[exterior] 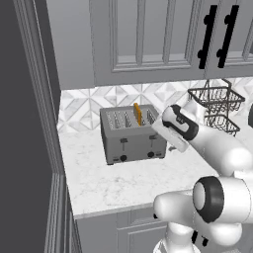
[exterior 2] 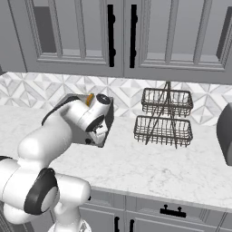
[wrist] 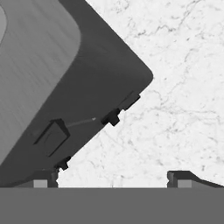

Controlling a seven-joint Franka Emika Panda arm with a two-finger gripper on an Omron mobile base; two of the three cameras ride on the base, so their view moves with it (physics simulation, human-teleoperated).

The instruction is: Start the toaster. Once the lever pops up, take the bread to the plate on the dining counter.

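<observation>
Gripper (wrist: 113,180) spread wide, empty, above toaster (exterior: 132,133) front corner; risk: fingers slip past small lever (exterior: 152,141), nudging toaster instead

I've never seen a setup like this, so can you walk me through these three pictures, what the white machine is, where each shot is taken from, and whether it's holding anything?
The white machine is a robot arm with a two-finger gripper, in a computer-rendered kitchen. Two pictures come from cameras behind the arm, one to its left and one to its right, looking down at the same marble counter. The third comes from a camera on the hand, looking along the gripper; the two dark tips at its bottom are the fingers, standing wide apart with nothing between them. On the counter sits a grey toaster with an orange-edged bread slice upright in one slot. To the right stands a two-tier wire basket. The gripper hangs just off the toaster's right front corner, holding nothing.
</observation>
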